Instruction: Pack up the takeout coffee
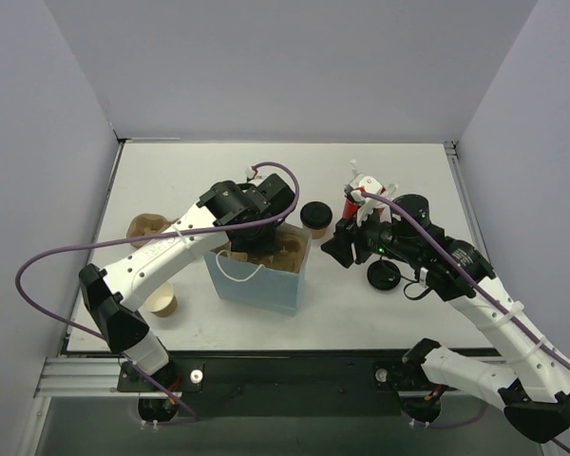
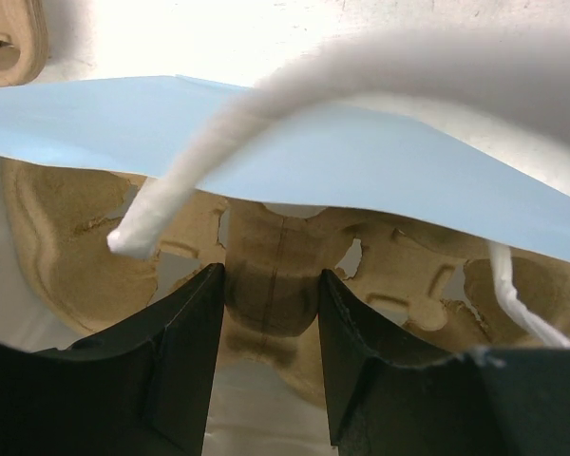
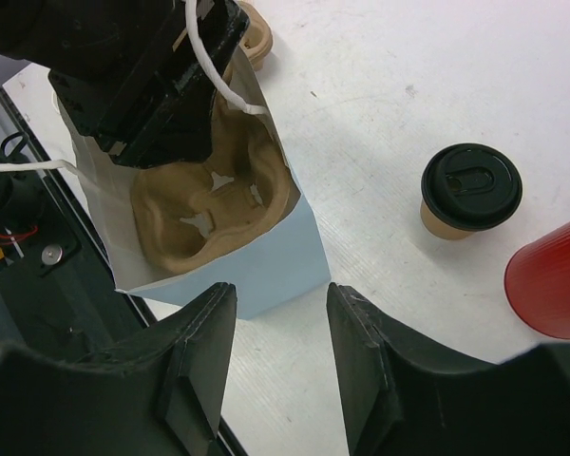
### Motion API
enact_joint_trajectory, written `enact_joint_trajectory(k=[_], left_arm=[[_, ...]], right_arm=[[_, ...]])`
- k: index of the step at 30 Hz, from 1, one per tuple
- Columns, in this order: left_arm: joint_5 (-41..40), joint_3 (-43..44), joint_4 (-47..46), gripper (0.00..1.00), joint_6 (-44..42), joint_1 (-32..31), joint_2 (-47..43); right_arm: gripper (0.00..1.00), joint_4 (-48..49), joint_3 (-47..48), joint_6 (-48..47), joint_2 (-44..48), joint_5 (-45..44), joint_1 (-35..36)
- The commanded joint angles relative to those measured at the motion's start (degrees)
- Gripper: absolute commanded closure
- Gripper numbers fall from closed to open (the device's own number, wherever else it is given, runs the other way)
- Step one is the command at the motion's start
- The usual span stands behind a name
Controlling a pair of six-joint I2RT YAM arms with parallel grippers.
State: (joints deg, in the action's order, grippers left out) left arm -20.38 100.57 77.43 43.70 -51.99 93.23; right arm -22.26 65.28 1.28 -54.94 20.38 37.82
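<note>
The takeout coffee (image 1: pixel 314 218), a small tan cup with a black lid, stands on the table right of the blue bag (image 1: pixel 256 280); it also shows in the right wrist view (image 3: pixel 469 190). A brown pulp cup carrier (image 3: pixel 209 218) lies inside the bag. My left gripper (image 1: pixel 252 239) reaches into the bag, its jaws closed on the carrier's centre ridge (image 2: pixel 271 275). My right gripper (image 3: pixel 280 294) is open and empty, hovering over the table to the right of the bag (image 3: pixel 266 266) and the coffee, touching neither.
A red cup of white straws (image 1: pixel 353 202) stands right of the coffee. A loose black lid (image 1: pixel 384 275) lies under my right arm. A lidless tan cup (image 1: pixel 163 304) and a second pulp carrier (image 1: pixel 146 228) sit left of the bag. The bag's white rope handle (image 2: pixel 185 185) crosses the left wrist view.
</note>
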Motion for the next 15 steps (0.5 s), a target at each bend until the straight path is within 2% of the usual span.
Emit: enact_joint_trajectory(k=[1,9,11,15], left_arm=[[-1.59,-0.29,13.01,0.58,0.86,0.04,0.55],[-1.06,0.06,13.01,0.49,-0.20,0.13,1.78],[-0.36,0.76,13.01,0.38,-0.46,0.13,1.69],[1.13,3.40,13.01,0.32,-1.34,0.22,0.90]], right_arm=[[0.55,-0.33,0.29,-0.49,1.32,-1.22,-0.38],[0.52,-0.50,1.70,-0.66,0.62,-1.31,-0.29],[0.52,-0.76,2.22,-0.75,0.45,-1.31,-0.30],[0.51,-0.85,2.84,-0.05,-0.08,-1.05,-0.29]])
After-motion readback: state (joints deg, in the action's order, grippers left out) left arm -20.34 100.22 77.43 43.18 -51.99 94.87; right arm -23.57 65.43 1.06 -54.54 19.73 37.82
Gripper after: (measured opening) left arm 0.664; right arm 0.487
